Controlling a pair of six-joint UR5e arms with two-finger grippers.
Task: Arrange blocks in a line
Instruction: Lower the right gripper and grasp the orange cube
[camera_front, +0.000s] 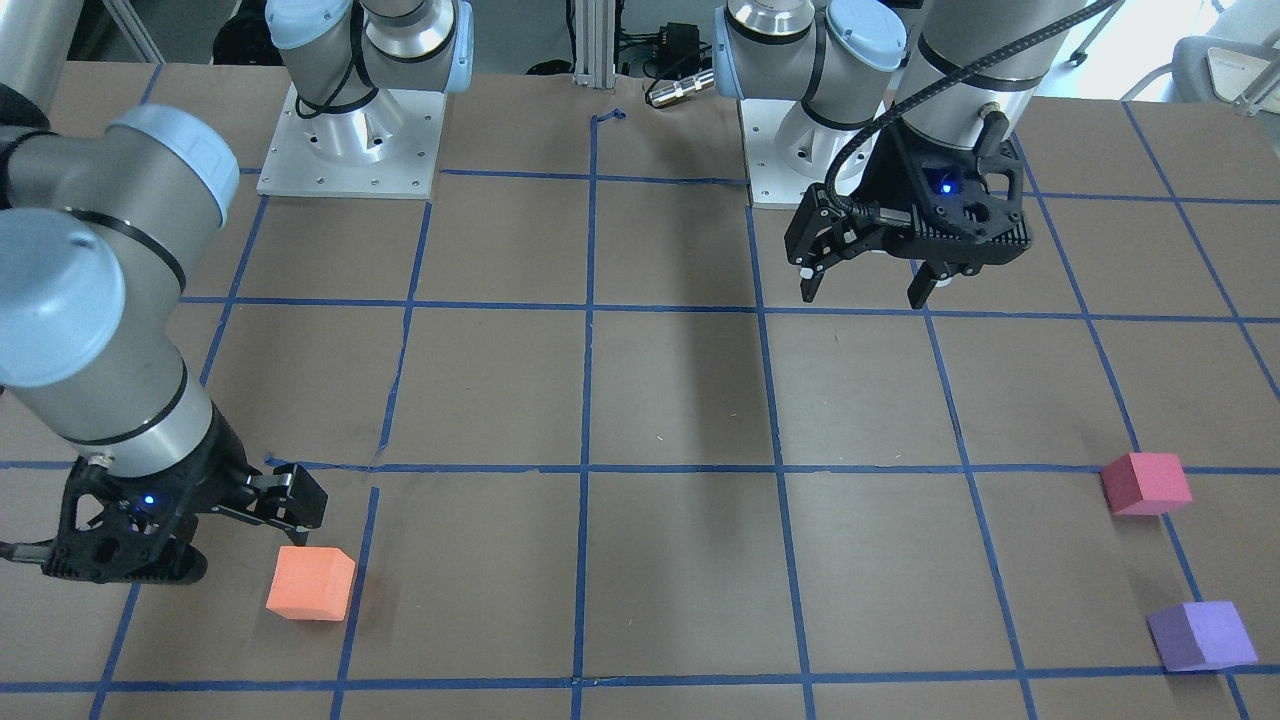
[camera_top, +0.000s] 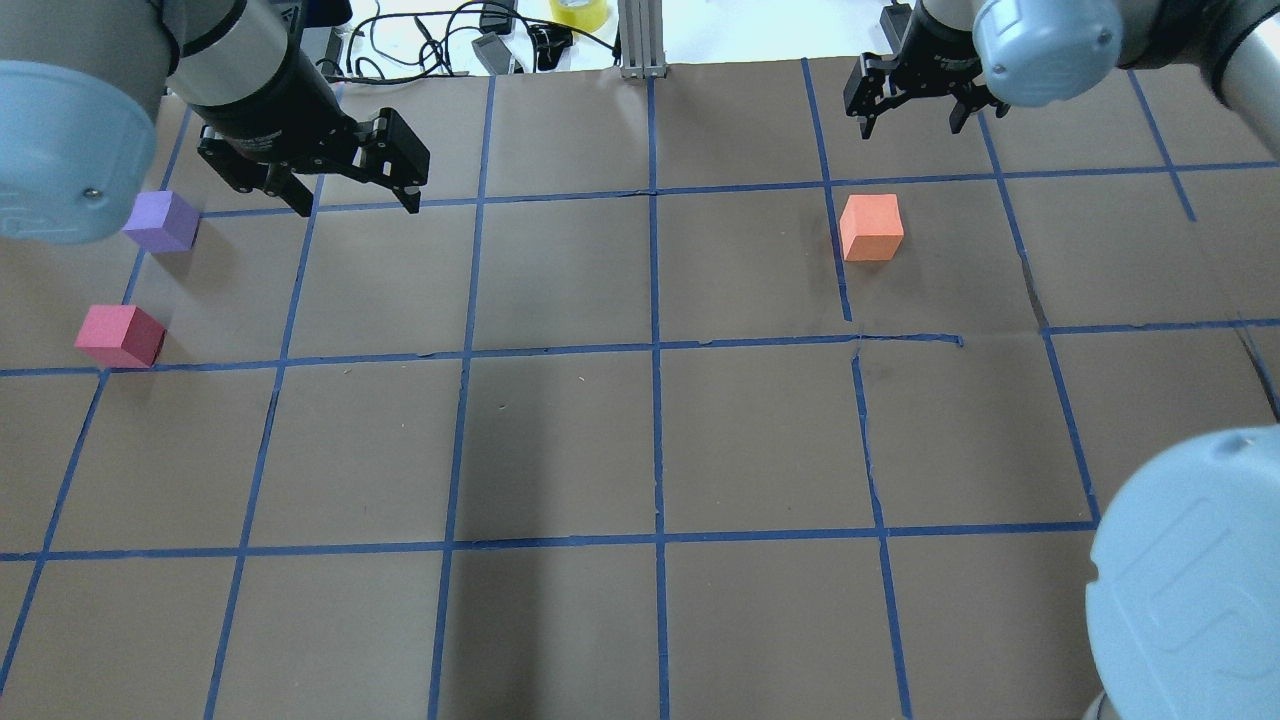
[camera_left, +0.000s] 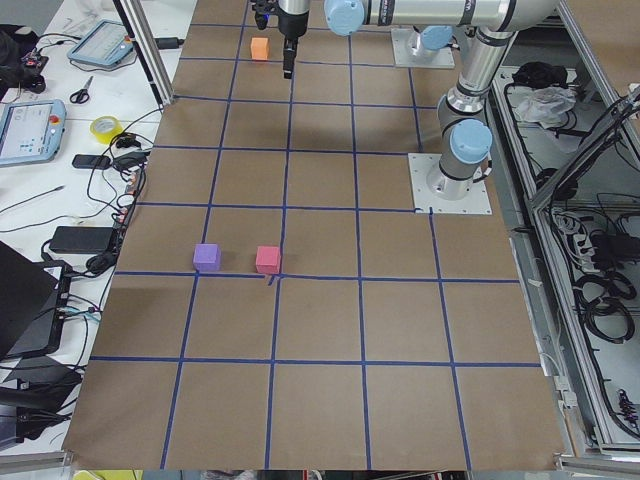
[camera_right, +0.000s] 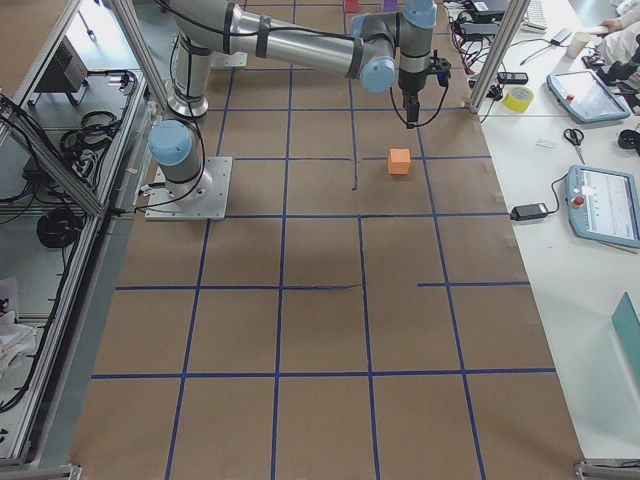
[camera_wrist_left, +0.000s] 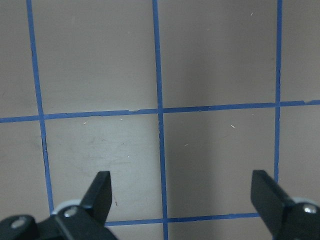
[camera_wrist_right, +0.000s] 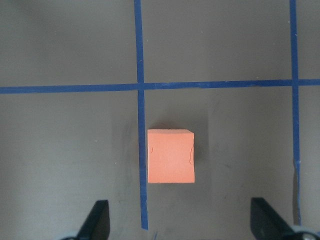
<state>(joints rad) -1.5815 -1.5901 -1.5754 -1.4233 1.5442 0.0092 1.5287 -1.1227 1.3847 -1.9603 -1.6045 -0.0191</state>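
Note:
The orange block (camera_front: 310, 583) lies on the brown table on my right side; it also shows in the overhead view (camera_top: 871, 227). My right gripper (camera_top: 910, 122) is open and empty, hovering just beyond it. In the right wrist view the orange block (camera_wrist_right: 170, 156) lies ahead, between the lines of the two spread fingers (camera_wrist_right: 97, 220). The crimson-pink block (camera_top: 120, 336) and the purple block (camera_top: 161, 221) lie apart near the table's left edge. My left gripper (camera_top: 358, 205) is open and empty, above bare table to the right of the purple block. The left wrist view shows only table.
Blue tape lines (camera_top: 655, 345) divide the table into squares. Both arm bases (camera_front: 350, 140) stand at the robot's edge. Cables and a tape roll (camera_top: 578, 12) lie past the far edge. Tablets and scissors (camera_left: 82, 92) sit on a side bench.

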